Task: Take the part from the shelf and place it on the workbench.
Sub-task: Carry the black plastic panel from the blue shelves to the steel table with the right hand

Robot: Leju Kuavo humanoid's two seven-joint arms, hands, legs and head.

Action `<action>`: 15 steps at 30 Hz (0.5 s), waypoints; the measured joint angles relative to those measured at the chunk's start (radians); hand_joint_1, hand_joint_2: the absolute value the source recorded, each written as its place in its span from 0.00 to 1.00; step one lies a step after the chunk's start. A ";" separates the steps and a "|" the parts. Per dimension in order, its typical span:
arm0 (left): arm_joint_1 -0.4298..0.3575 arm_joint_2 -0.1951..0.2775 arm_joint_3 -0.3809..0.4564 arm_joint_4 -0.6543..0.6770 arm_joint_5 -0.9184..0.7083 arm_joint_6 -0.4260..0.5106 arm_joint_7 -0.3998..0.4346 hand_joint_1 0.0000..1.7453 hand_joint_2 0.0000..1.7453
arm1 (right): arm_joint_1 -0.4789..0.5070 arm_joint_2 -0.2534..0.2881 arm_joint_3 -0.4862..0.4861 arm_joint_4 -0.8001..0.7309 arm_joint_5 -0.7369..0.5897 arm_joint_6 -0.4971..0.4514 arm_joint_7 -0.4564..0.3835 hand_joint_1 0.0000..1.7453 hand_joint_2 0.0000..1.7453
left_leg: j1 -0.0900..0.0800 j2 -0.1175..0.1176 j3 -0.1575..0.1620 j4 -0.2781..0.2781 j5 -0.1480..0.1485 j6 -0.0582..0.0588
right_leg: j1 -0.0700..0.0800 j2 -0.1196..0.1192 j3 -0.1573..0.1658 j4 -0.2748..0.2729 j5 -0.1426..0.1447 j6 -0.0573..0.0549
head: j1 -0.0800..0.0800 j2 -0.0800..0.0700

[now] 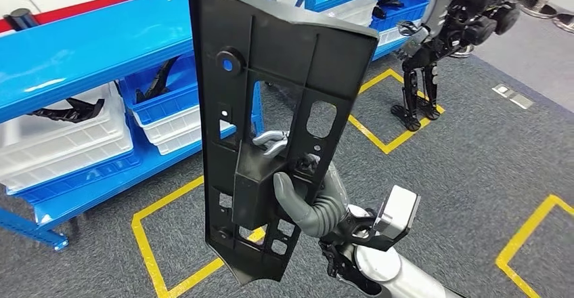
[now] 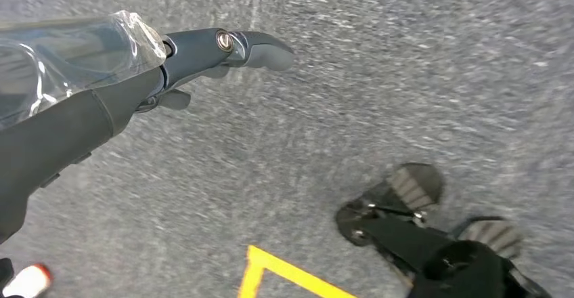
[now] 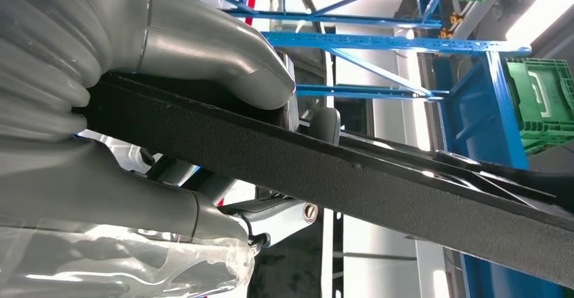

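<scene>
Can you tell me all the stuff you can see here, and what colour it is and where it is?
Part: one, black, flat with holes, held upright in the middle of the head view.
Shelves: blue, metal, behind the part.
Bins: white and blue, several on the lower shelf, some with black parts inside.
Green crates: on blue racks, seen from the right wrist.
Floor lines: yellow, on the grey carpet.
Other robot: one, dark, standing beyond the shelves; its top is cut off.
Right hand: grey, grips the part near its lower half.
Left hand: dark grey, hangs over the carpet, holds nothing.
</scene>
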 joint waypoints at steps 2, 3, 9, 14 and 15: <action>0.000 0.000 0.000 0.000 -0.001 -0.004 0.020 0.00 1.00 | -0.001 0.000 0.002 0.002 -0.001 0.002 -0.002 1.00 1.00 | 0.000 0.025 -0.002 -0.003 0.005 0.011 | 0.001 -0.055 -0.045 0.103 -0.064 0.009 | 0.003 0.000; 0.002 0.001 0.000 0.000 -0.002 -0.005 0.029 0.00 1.00 | -0.001 0.000 0.003 0.003 -0.001 0.002 -0.002 1.00 1.00 | -0.001 0.038 -0.004 -0.002 0.006 0.013 | 0.000 -0.071 -0.077 0.180 -0.102 0.013 | 0.004 0.000; 0.000 0.001 0.000 0.000 -0.006 -0.004 0.042 0.00 1.00 | -0.006 0.001 0.004 0.013 -0.005 0.008 -0.004 1.00 1.00 | -0.006 0.111 -0.002 -0.001 0.004 0.012 | -0.001 -0.128 0.005 0.087 -0.049 0.013 | 0.004 0.000; -0.002 0.003 0.000 0.000 -0.006 0.009 0.015 0.00 1.00 | -0.016 0.010 0.004 0.016 -0.013 0.020 -0.016 1.00 1.00 | -0.016 0.156 -0.003 0.003 0.000 -0.010 | 0.009 -0.139 0.048 -0.023 -0.016 -0.019 | 0.003 0.000; -0.003 0.004 0.000 0.000 -0.006 0.013 0.003 0.00 1.00 | -0.017 0.011 0.004 0.017 -0.014 0.022 -0.019 1.00 1.00 | -0.014 0.144 -0.008 0.016 -0.012 -0.016 | 0.007 -0.129 0.046 -0.025 -0.012 -0.026 | 0.002 0.000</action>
